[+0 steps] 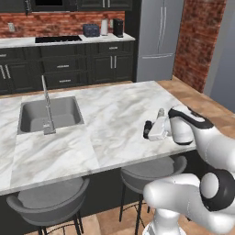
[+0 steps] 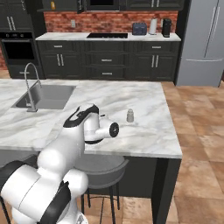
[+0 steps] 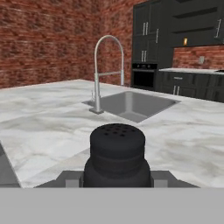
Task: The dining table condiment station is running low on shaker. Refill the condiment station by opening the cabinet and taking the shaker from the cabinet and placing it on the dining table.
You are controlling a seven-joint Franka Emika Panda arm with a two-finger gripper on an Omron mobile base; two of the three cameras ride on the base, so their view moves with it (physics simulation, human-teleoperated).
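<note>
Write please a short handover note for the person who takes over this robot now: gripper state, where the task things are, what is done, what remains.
Gripper: closed on the black shaker, held upright over the dining table, close to its near edge.
Whether the shaker touches the marble top cannot be told from these views.
A small grey shaker stands upright on the table just beyond the gripper.
The sink and faucet are further along the same table.
Done: the shaker is out of the cabinet and brought to the table.
Left: set it upright on the marble, probably beside the grey shaker, open the gripper and pull the arm away.
</note>
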